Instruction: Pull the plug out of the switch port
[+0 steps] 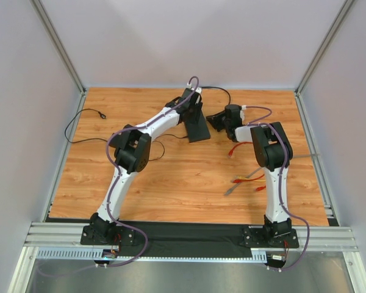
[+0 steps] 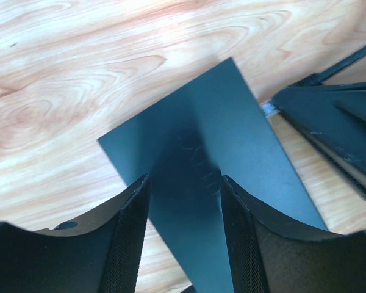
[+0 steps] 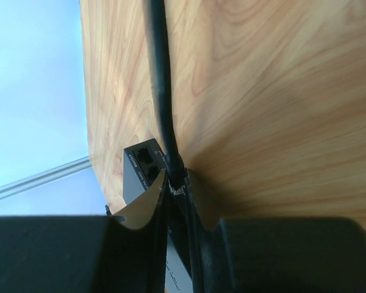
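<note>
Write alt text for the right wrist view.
The right gripper pinches the black plug at the socket side of the switch, its cable running away across the wooden table. Empty sockets show beside the plug.

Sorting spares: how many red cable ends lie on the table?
3 red cable ends: one beside the right arm, two nearer its base; others may be hidden.

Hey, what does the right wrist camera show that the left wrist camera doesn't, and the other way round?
Right wrist only: the sockets on the switch, and the plug pinched in the shut right gripper. Left wrist only: the open left gripper over the switch's flat top. Both: the switch, the right gripper and the wooden table.
</note>
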`<state>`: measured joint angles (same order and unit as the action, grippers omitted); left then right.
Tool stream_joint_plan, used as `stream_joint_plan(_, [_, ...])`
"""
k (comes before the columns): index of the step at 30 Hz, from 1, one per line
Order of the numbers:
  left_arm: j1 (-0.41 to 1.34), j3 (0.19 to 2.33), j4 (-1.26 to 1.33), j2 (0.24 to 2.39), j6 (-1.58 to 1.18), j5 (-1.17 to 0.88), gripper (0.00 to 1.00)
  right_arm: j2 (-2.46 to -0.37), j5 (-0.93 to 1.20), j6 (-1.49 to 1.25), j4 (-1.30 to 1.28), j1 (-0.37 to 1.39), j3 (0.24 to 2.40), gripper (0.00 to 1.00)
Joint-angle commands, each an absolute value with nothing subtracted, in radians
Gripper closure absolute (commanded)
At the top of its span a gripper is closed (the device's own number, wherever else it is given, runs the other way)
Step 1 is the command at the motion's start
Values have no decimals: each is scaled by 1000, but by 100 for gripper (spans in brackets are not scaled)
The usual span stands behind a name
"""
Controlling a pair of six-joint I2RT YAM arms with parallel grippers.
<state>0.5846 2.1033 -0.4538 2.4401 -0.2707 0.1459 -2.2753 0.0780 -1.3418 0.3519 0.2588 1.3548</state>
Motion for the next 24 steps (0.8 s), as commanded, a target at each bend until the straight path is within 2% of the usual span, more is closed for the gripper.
stream_joint_plan(1, [600, 2135, -518, 2448, -253, 219, 42, -2266, 2, -1316, 288, 250, 1332, 100])
stream_joint_plan(6, [627, 2233, -598, 2506, -225, 261, 41, -2257, 2, -1318, 293, 256, 1321, 100])
stream_joint_plan(15, [627, 2207, -600, 2493, -225, 270, 41, -2197, -61, -1261, 293, 230, 1290, 100])
stream_joint_plan(24, [603, 2163, -565, 2470, -247, 212, 41, -1987, -78, -1086, 226, 187, 1204, 100])
